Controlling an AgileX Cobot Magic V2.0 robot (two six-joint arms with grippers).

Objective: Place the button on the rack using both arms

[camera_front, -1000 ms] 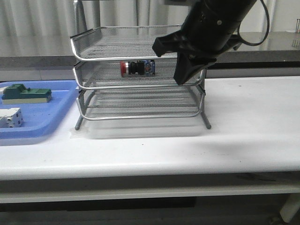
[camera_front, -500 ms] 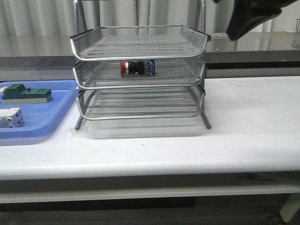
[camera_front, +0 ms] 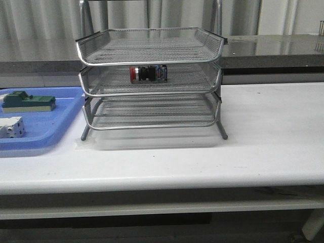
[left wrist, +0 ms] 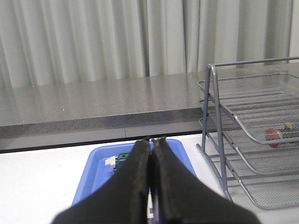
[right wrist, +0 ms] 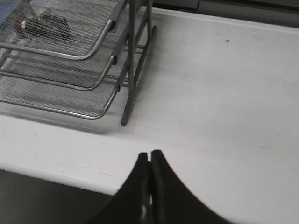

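The button (camera_front: 148, 74) lies on its side in the middle tray of the silver wire rack (camera_front: 152, 50), red cap to the left. It also shows in the left wrist view as the button (left wrist: 279, 133) and in the right wrist view as the button (right wrist: 42, 24). Neither arm appears in the front view. My left gripper (left wrist: 153, 140) is shut with nothing in it, high above the blue tray, left of the rack (left wrist: 243, 116). My right gripper (right wrist: 150, 153) is shut and empty, over the table's front edge to the right of the rack (right wrist: 93, 60).
A blue plastic tray (camera_front: 61, 126) sits left of the rack, holding a green block (camera_front: 28, 101) and a white block with dark dots (camera_front: 11, 126). A grey counter (camera_front: 283, 45) and curtains run behind the white table (camera_front: 263, 131).
The right arm, which stood in front of the rack's right side a second ago, has lifted up and right and left the front view. The button has stayed in the middle tray.
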